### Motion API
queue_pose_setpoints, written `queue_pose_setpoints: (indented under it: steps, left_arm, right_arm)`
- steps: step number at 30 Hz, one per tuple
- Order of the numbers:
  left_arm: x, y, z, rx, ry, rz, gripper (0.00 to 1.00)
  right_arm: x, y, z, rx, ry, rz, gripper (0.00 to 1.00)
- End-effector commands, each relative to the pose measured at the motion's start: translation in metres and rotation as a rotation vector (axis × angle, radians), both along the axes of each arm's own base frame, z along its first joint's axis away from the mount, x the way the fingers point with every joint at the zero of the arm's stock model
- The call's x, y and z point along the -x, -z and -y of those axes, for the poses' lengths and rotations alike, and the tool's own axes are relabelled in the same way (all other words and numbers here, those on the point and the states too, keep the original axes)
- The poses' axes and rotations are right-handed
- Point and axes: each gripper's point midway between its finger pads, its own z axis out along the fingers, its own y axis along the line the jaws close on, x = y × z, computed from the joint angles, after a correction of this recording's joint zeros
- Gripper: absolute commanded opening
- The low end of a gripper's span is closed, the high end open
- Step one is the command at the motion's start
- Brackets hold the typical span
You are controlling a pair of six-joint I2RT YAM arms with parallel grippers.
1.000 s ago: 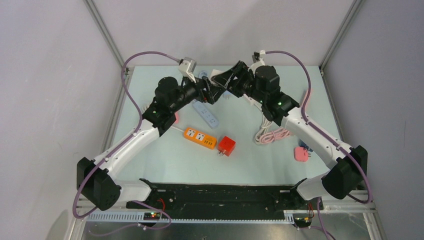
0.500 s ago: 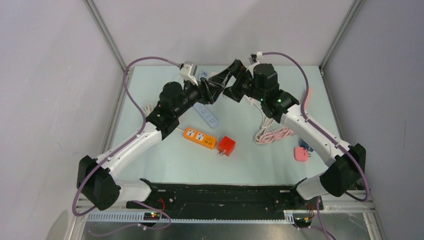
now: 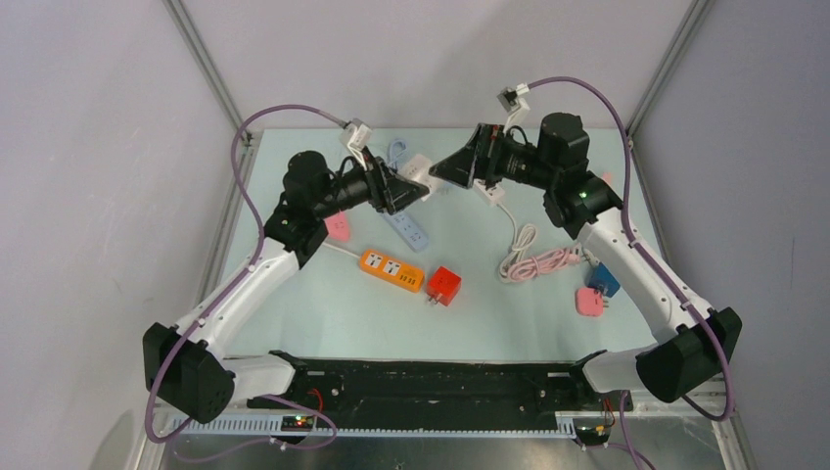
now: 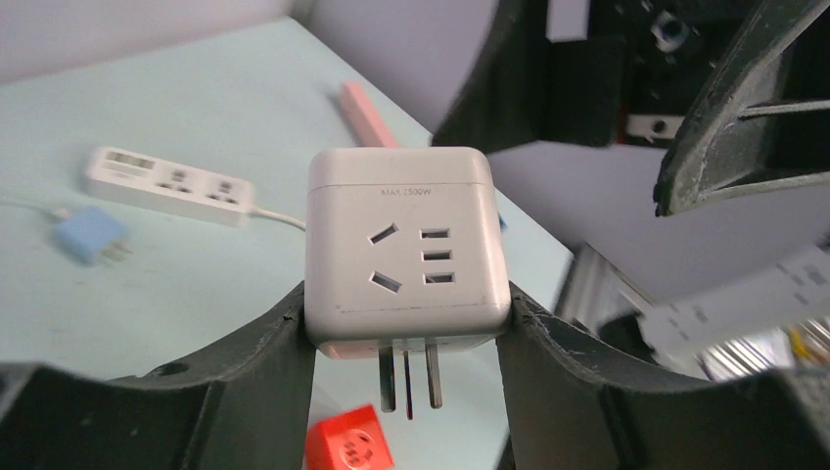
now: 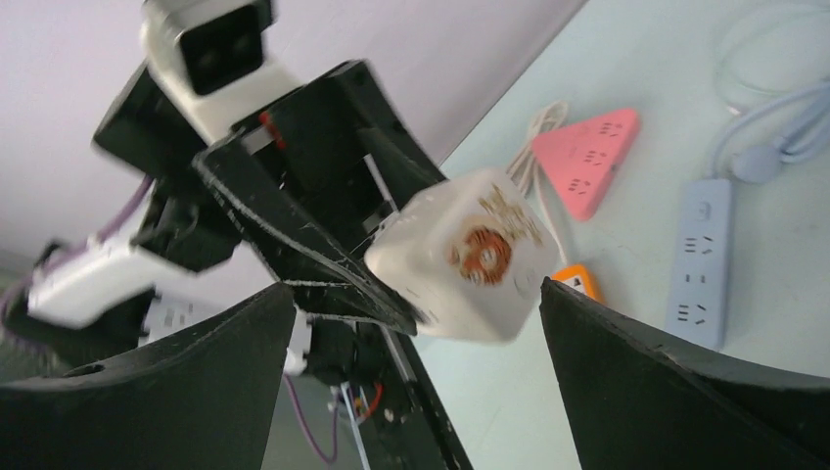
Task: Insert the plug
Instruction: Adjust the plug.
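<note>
My left gripper (image 3: 409, 182) is shut on a white cube plug adapter (image 3: 419, 173) and holds it in the air over the back of the table. In the left wrist view the cube (image 4: 406, 245) sits between both fingers with its metal prongs (image 4: 411, 377) pointing down. My right gripper (image 3: 440, 168) is open and empty, facing the cube from the right with a small gap. In the right wrist view the cube (image 5: 460, 255) hangs ahead of my open fingers (image 5: 626, 362), gripped by the left gripper's fingers (image 5: 294, 225). A blue power strip (image 3: 406, 227) and an orange power strip (image 3: 391, 269) lie below.
A red cube adapter (image 3: 443, 286) lies beside the orange strip. A pink triangular strip (image 3: 338, 225) lies under the left arm. A white strip (image 3: 489, 192) and a pink coiled cable (image 3: 536, 262) lie at the right. A pink plug (image 3: 589, 301) and a blue plug (image 3: 604, 278) lie by the right edge.
The two grippers were close together at the back middle. The right gripper has opened and the left gripper has closed on the white cube.
</note>
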Motion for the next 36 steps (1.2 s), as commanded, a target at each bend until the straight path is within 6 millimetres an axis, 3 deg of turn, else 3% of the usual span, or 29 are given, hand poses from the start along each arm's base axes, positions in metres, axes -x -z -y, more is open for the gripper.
queue_pose_setpoints:
  steps: [1, 6, 10, 16, 20, 22, 23, 24, 25, 26, 27, 29, 33, 36]
  left_arm:
    - [0.062, -0.037, 0.007, 0.041, 0.308, 0.053, 0.00]
    - [0.071, -0.036, 0.002, 0.035, 0.375, 0.044, 0.00]
    - [0.077, -0.043, -0.002, 0.036, 0.424, 0.056, 0.00]
    - [0.085, -0.044, -0.003, 0.036, 0.493, 0.047, 0.00]
    - [0.082, -0.042, -0.006, 0.035, 0.483, 0.042, 0.00]
    - [0.078, -0.041, -0.008, 0.034, 0.467, 0.039, 0.00]
    - [0.076, -0.040, -0.008, 0.034, 0.456, 0.036, 0.00]
    - [0.073, -0.040, -0.009, 0.035, 0.447, 0.030, 0.03]
    - [0.073, -0.040, -0.009, 0.036, 0.447, 0.028, 0.19]
    - [0.070, -0.039, -0.010, 0.035, 0.442, 0.021, 0.27]
    - [0.068, -0.039, -0.010, 0.035, 0.434, 0.019, 0.46]
    - [0.060, -0.036, -0.013, 0.030, 0.400, 0.017, 0.69]
    - [0.028, -0.021, -0.028, -0.005, 0.218, 0.010, 0.86]
    - [-0.017, 0.003, -0.061, -0.080, -0.077, -0.053, 0.90]
  right_arm:
    - [0.045, -0.016, -0.009, 0.003, -0.273, 0.195, 0.99]
    - [0.054, -0.011, -0.016, 0.016, -0.355, 0.225, 0.96]
    - [0.053, -0.001, -0.017, 0.048, -0.387, 0.211, 0.98]
    - [0.068, 0.005, -0.023, 0.048, -0.478, 0.215, 0.98]
    - [0.068, 0.006, -0.028, 0.030, -0.498, 0.189, 0.73]
    - [0.068, 0.004, -0.030, 0.016, -0.507, 0.174, 0.55]
    - [0.068, 0.005, -0.031, 0.012, -0.512, 0.166, 0.38]
    - [0.070, 0.002, -0.032, 0.001, -0.525, 0.162, 0.27]
    - [0.070, 0.002, -0.033, -0.002, -0.529, 0.159, 0.09]
    - [0.070, 0.002, -0.033, -0.004, -0.528, 0.152, 0.03]
    - [0.069, 0.003, -0.033, -0.002, -0.525, 0.144, 0.00]
    - [0.063, 0.006, -0.033, 0.009, -0.491, 0.134, 0.00]
    - [0.037, 0.019, -0.029, 0.060, -0.342, 0.094, 0.00]
    - [0.007, 0.039, -0.025, 0.123, -0.181, 0.043, 0.00]
